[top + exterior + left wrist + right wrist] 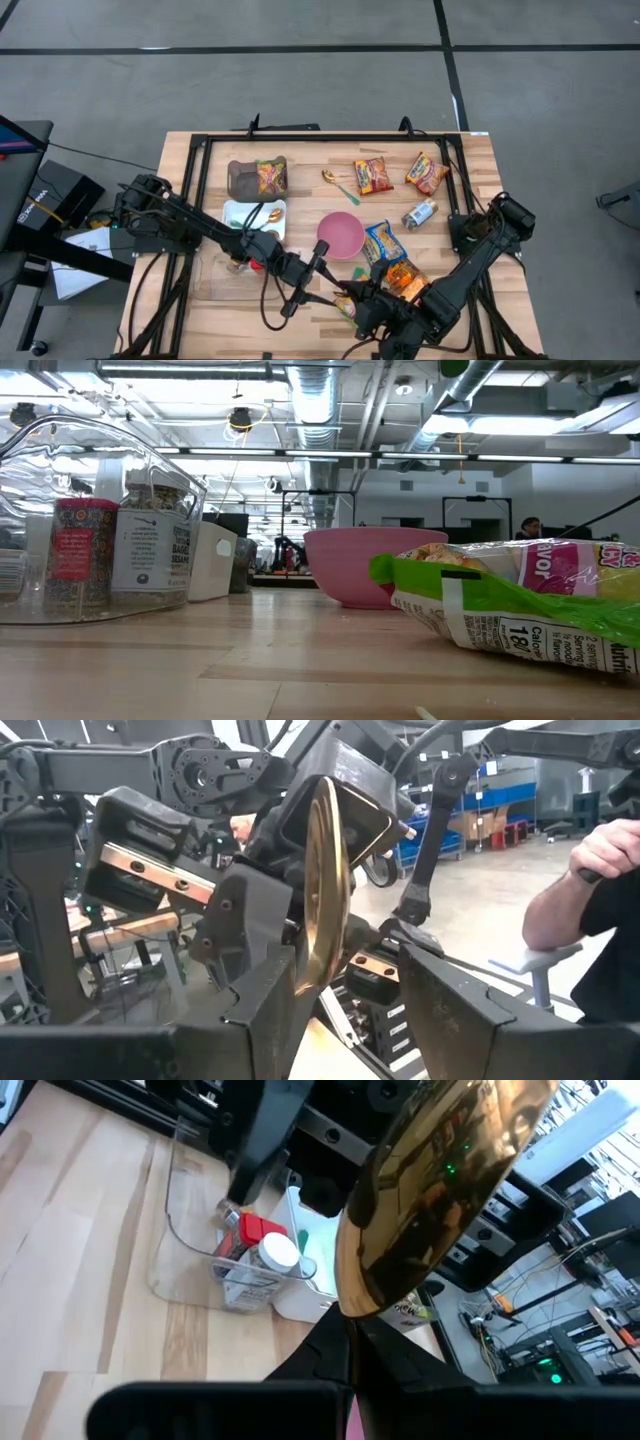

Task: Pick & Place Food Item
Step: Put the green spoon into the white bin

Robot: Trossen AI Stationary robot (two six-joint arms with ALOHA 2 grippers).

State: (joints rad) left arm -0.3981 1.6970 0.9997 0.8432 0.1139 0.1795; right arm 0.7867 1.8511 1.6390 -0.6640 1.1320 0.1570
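Observation:
A gold spoon (430, 1190) is in the air over the table's near middle, and my right gripper (352, 1355) is shut on it. Its bowl (322, 890) shows edge-on in the left wrist view, standing between the open fingers of my left gripper (350, 990). In the high view the two grippers meet near the front centre, the left (312, 270) coming from the left and the right (350, 295) from the near right. The low view shows neither gripper. My right gripper pinches the spoon just below its bowl (350, 1325) between its two shut fingers. The fingers hide the handle. The bowl sticks out past the fingertips, clear of the table. My left gripper's fingers (262, 1005) stand on either side of the bowl; I cannot tell whether one touches it.
A clear bin (225, 272) with spice jars (262, 1260) lies at the near left, with a white tray (255, 213) and a dark tray (258, 178) behind it. A pink bowl (341, 235), snack packets (373, 175) (427, 172) (385, 243) and a small bottle (420, 213) lie to the right. A person's arm (580, 890) shows beyond the table.

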